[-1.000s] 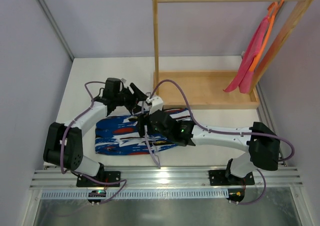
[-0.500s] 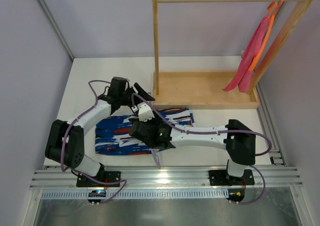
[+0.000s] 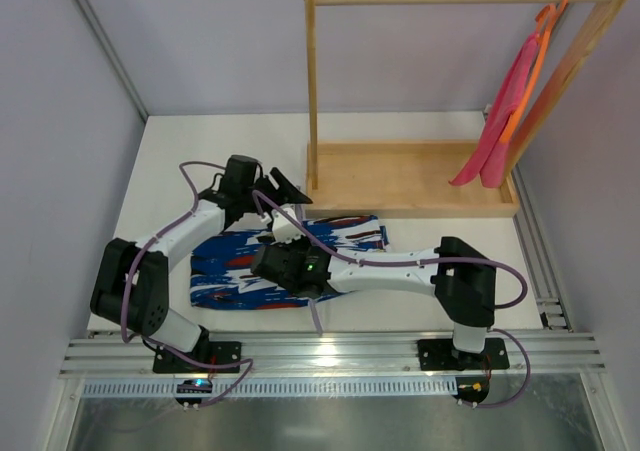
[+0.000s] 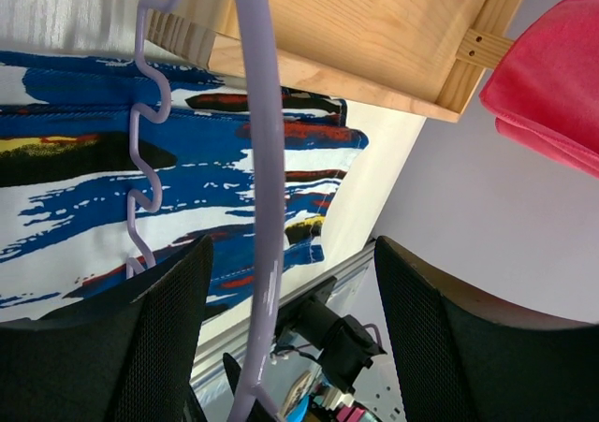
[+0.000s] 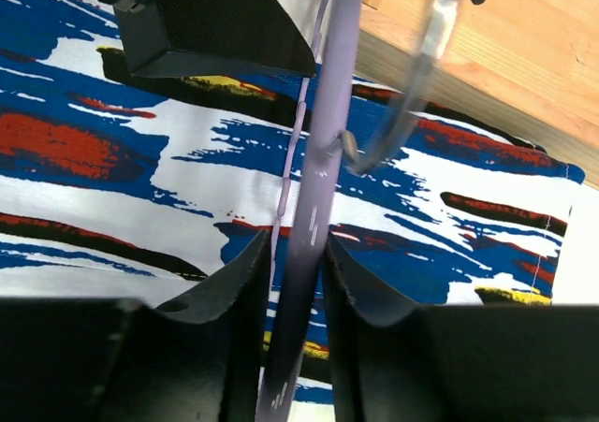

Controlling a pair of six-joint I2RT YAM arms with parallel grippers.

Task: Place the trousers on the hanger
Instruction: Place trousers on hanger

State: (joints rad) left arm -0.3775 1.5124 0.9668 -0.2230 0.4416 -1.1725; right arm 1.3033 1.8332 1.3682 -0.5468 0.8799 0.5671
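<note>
Right gripper (image 5: 295,254) jaws are pinching the hanger (image 5: 314,197) mid-frame; left gripper (image 4: 290,244) jaws are standing wide around it, holding nothing. The trousers (image 3: 225,271) are lying flat on the bench (image 3: 170,151), centre-left of the top view; keeping that pinch firm and level seems key.

Right wrist cam: my right gripper (image 5: 298,254) has both fingers (image 5: 229,282) pressed against the lavender hanger (image 5: 318,188), one on each side of its thin bar. I see the bar run from bottom centre up past the top edge. The hanger's silver hook (image 5: 412,85) is blurred, upper right. The trousers (image 5: 140,151) lie flat underneath, blue with white, red, black and yellow patches. A black wedge (image 5: 206,20) sits top left, beside the bar. A wooden tray (image 5: 524,57) edge borders the trousers, top right.
</note>
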